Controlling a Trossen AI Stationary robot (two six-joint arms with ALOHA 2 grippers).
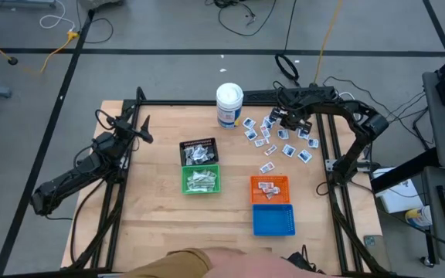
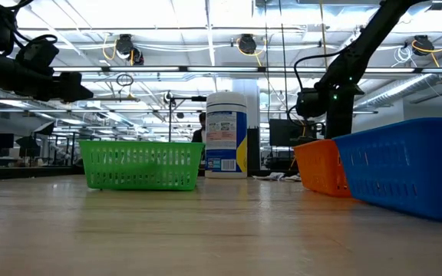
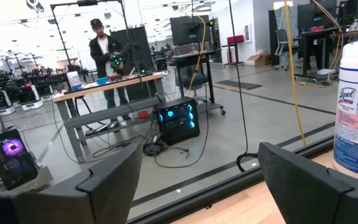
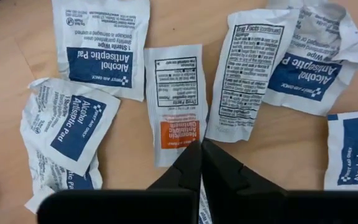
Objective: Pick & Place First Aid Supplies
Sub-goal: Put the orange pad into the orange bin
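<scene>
Wooden table [image 1: 161,216], pick step: right gripper [image 4: 201,144] pinched shut at the ointment packet [image 4: 178,102] among scattered packets upper right, hold unclear; next lift toward orange basket [image 1: 270,188]; left gripper [image 3: 197,180] open, idle left.

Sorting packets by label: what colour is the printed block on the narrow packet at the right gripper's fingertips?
Orange, on the white narrow packet; clearest in the right wrist view.

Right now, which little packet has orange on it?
The antibiotic ointment packet, right at the tip of the shut right gripper. It alone has an orange patch; the alcohol pads around it are white with blue labels.
</scene>
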